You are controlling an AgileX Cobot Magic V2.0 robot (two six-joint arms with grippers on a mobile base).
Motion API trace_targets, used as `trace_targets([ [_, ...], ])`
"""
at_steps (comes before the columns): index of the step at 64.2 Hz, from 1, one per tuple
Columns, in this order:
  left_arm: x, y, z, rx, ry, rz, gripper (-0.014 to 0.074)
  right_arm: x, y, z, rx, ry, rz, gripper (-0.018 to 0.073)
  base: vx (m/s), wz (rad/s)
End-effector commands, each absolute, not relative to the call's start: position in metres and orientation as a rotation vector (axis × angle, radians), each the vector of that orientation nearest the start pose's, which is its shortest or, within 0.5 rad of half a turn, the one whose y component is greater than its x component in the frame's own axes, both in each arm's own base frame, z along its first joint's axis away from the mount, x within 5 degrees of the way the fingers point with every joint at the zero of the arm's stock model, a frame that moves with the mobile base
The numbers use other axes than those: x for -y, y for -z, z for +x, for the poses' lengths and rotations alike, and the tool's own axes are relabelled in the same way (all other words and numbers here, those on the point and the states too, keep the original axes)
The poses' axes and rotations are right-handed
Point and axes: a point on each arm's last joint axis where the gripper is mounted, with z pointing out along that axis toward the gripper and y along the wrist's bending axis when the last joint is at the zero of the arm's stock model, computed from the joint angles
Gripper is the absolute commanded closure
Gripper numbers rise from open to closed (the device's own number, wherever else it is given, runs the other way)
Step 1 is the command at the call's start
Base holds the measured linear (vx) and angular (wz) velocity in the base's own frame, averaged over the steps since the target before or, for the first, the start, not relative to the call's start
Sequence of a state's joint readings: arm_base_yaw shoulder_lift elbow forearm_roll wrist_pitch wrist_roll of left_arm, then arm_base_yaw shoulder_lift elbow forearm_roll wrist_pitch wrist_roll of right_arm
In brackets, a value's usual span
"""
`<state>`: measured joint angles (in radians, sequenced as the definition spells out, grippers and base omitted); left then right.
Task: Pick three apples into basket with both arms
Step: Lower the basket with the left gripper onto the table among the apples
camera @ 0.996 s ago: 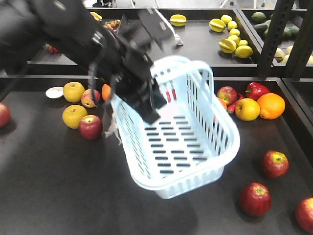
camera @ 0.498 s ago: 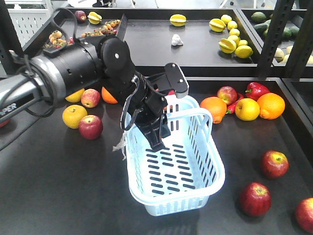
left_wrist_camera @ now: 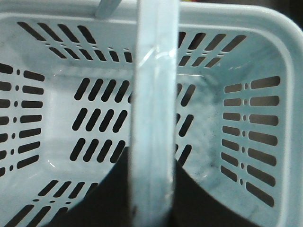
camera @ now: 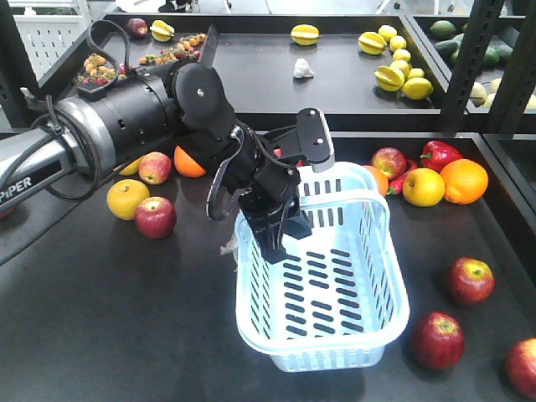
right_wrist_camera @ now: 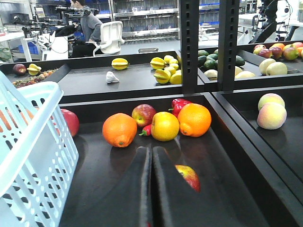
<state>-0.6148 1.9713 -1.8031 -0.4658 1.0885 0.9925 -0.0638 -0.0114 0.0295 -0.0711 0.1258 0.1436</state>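
Basket (camera: 322, 356) — pale blue slotted plastic — is held by left fingers (camera: 270, 244).

Basket (camera: 322, 358): you have one, at centre.
Red apples: you can count at least seven, one of them behind the basket. Three sit at 4 o'clock: upper apple (camera: 470, 280), lower apple (camera: 436, 340), edge apple (camera: 523, 367). One, the back apple (camera: 389, 161), sits at 2 o'clock. Two sit at 9 o'clock: dark apple (camera: 155, 216), blushed apple (camera: 154, 167).
Oranges: three. You see the right orange (camera: 463, 180) at 2 o'clock, the half-hidden orange (camera: 378, 176) behind the basket, and the left orange (camera: 188, 163) at 10 o'clock.
Yellow round fruits: two in full view, left yellow fruit (camera: 127, 198) at 9 o'clock, right yellow fruit (camera: 423, 186) at 2 o'clock.
Red bell pepper (camera: 440, 153): one, at 2 o'clock.
Starfruit, back shelf: two lone ones, middle starfruit (camera: 305, 33) at 12 o'clock and far-left starfruit (camera: 162, 29) at 11 o'clock. The starfruit cluster (camera: 394, 63) at 1 o'clock is too crowded for you to count.
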Motion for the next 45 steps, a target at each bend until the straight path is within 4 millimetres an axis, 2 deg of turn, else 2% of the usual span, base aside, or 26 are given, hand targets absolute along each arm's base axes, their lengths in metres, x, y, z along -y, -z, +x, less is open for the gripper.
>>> trace_targets([
  [1, 0.281, -0.328, 0.33, -1.839, 0.504, 1.659, 0.0605, 0.004, -0.196, 0.056, -1.551, 0.01, 0.104, 0.0563, 0.0, 0.0],
  [10, 0.284, -0.317, 0.334, -1.862, 0.514, 1.672, 0.0605, 0.004, -0.196, 0.056, -1.551, 0.01, 0.104, 0.0563, 0.0, 0.0],
  [45, 0.285, -0.315, 0.339, -1.85, 0.467, 1.645, 0.0596, 0.004, -0.196, 0.056, -1.551, 0.01, 0.104, 0.0563, 0.0, 0.0],
])
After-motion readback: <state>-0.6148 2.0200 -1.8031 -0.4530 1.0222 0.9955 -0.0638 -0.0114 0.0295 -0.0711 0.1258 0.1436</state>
